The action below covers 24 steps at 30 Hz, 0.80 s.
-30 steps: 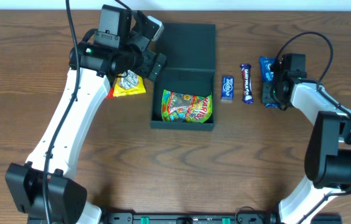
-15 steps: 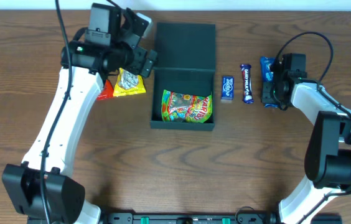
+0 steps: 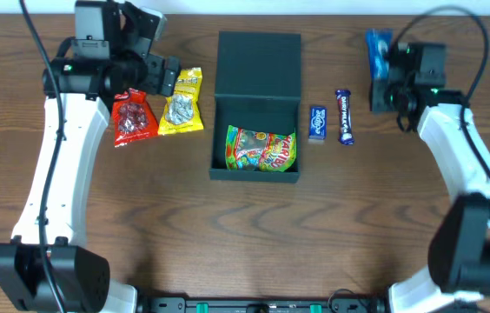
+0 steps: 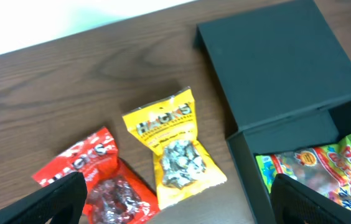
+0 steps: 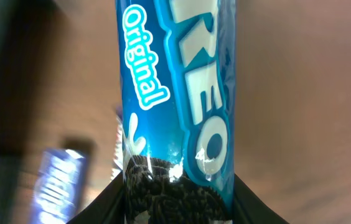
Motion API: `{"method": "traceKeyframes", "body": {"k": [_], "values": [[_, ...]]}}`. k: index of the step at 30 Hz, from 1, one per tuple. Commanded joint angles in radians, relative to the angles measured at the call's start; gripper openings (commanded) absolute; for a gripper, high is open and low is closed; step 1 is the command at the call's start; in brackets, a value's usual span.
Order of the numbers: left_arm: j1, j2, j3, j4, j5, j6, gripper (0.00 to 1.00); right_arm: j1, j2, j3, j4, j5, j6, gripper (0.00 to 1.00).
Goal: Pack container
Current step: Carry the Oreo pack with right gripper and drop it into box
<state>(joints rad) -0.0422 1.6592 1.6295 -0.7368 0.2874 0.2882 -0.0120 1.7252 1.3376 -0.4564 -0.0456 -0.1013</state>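
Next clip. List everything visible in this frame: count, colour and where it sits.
container: 1, dark teal-black, table centre, lid open
gummy bag: 1, multicoloured, inside the container
yellow packet: 1, yellow, left of the container
red packet: 1, red, left of the yellow packet
small blue packet: 1, blue, right of the container
snack bar: 1, dark blue, right of the small blue packet
Oreo pack: 1, blue, in the right pincer
table: 1, brown wood, under everything
left pincer: 1, black, open, over the red and yellow packets
right pincer: 1, black, shut on the Oreo pack, far right
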Motion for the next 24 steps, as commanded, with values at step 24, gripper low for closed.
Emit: {"method": "traceKeyframes", "body": {"k": [24], "values": [[0.214, -0.068, 0.019, 0.064, 0.061, -0.087, 0.95, 0.444, 0.039, 0.037, -0.126, -0.251, -0.926, 0.01]]}}
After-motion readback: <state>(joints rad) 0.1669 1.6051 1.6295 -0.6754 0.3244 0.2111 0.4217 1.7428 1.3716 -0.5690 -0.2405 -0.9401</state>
